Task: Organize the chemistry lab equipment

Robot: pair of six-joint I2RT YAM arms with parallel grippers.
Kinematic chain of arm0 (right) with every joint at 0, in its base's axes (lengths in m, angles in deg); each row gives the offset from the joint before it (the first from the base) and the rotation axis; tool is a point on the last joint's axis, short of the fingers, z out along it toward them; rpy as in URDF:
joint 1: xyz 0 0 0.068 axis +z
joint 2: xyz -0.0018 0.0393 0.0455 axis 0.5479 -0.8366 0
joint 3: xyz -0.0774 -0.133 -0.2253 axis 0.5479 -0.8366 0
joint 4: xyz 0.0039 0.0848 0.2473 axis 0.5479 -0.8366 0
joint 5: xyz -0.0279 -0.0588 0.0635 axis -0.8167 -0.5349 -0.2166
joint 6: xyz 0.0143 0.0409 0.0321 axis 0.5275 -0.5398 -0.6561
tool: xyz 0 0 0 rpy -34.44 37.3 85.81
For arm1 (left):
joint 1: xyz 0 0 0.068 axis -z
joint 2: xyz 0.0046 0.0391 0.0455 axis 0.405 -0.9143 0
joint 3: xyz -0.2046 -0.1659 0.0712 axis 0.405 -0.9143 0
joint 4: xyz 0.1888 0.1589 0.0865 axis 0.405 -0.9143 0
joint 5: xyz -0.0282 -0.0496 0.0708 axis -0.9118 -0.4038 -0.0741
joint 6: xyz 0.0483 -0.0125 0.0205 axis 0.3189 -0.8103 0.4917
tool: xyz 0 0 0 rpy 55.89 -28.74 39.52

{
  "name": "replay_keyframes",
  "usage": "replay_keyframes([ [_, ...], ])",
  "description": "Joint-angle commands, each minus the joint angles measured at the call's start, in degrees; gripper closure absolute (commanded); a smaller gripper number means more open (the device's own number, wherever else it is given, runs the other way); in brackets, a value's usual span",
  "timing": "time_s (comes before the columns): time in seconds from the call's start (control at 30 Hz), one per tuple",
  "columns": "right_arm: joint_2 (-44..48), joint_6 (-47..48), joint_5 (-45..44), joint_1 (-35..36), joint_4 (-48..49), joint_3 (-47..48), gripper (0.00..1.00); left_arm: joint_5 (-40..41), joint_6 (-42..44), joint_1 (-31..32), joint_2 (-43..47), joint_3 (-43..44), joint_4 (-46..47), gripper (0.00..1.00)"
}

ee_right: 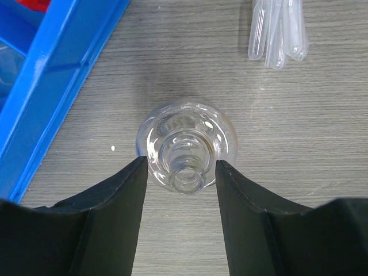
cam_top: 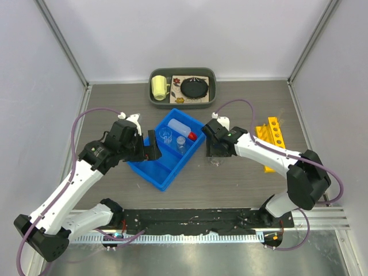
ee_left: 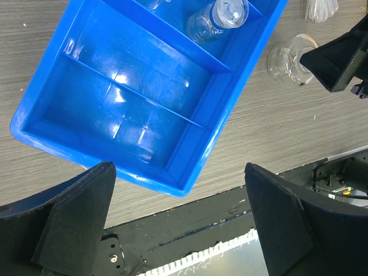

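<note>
A clear glass flask (ee_right: 185,146) stands upright on the table just right of the blue bin (cam_top: 150,172). My right gripper (ee_right: 181,172) is open, one finger on each side of the flask's neck with a small gap on each. The flask also shows in the left wrist view (ee_left: 287,57). The bin holds a clear beaker (cam_top: 165,135), a small stoppered flask (ee_left: 215,17) and the white red-capped squeeze bottle (cam_top: 181,129). My left gripper (ee_left: 181,195) is open and empty above the bin's near left edge. Clear test tubes lie beyond the flask. The yellow rack (cam_top: 271,138) lies at the right.
A green tray (cam_top: 155,102) at the back holds a yellow mug (cam_top: 158,87) and a round black disc (cam_top: 194,87). The blue bin's two near compartments (ee_left: 132,86) hold nothing. White walls close in the table on three sides.
</note>
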Motion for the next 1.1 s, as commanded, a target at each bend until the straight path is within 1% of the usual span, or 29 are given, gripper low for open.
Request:
replay_keyframes([
  [0.0, -0.4, 0.9, -1.4, -0.5, 1.5, -0.1, 0.45, 0.5, 0.7, -0.3, -0.2, 2.0, 2.0, 0.00],
  [0.07, -0.6, 1.0, -1.5, -0.6, 1.6, -0.3, 0.46, 0.4, 0.7, -0.3, -0.2, 1.9, 2.1, 0.00],
  [0.17, -0.6, 1.0, -1.3, -0.7, 1.9, -0.5, 0.53, 0.4, 0.7, -0.3, -0.4, 1.9, 2.3, 0.00],
  [0.2, -0.6, 1.1, -1.4, -0.8, 1.9, -0.4, 0.56, 0.3, 0.7, -0.3, -0.5, 1.9, 2.3, 0.00],
  [0.27, -0.7, 1.1, -1.5, -0.9, 1.9, -0.4, 0.59, 0.3, 0.7, -0.3, -0.7, 1.8, 2.4, 0.00],
  [0.43, -1.1, 1.3, -1.2, -1.0, 2.0, -0.3, 0.72, 0.3, 0.7, -0.3, -0.6, 1.6, 2.4, 0.00],
  [0.47, -1.2, 1.3, -1.1, -1.0, 1.8, -0.2, 0.79, 0.2, 0.8, -0.3, -0.4, 1.6, 2.5, 0.00],
  [0.53, -1.1, 1.2, -1.5, -1.0, 1.0, 0.0, 0.87, 0.3, 0.8, -0.3, -0.4, 1.6, 2.2, 0.00],
  [0.57, -1.0, 1.0, -1.7, -1.0, 0.5, 0.7, 0.96, 0.2, 0.8, -0.3, -0.2, 1.6, 2.2, 0.00],
  [0.6, -0.6, 1.2, -2.0, -1.0, -0.6, 1.1, 0.99, 0.4, 0.9, -0.3, -0.1, 1.6, 2.1, 0.00],
  [0.8, 1.6, 1.6, -4.7, 0.2, -6.3, 6.4, 0.99, 0.3, 0.7, -0.3, 2.0, 1.2, 1.6, 0.00],
  [0.9, 1.7, 1.8, -6.5, 2.4, -10.3, 10.9, 0.99, 0.2, 0.5, -0.3, 3.5, 0.9, 1.3, 0.00],
  [1.07, -0.9, 0.9, -8.3, 7.8, -15.3, 20.9, 0.99, 0.4, 0.1, -0.3, 6.1, 0.7, 0.2, 0.00],
])
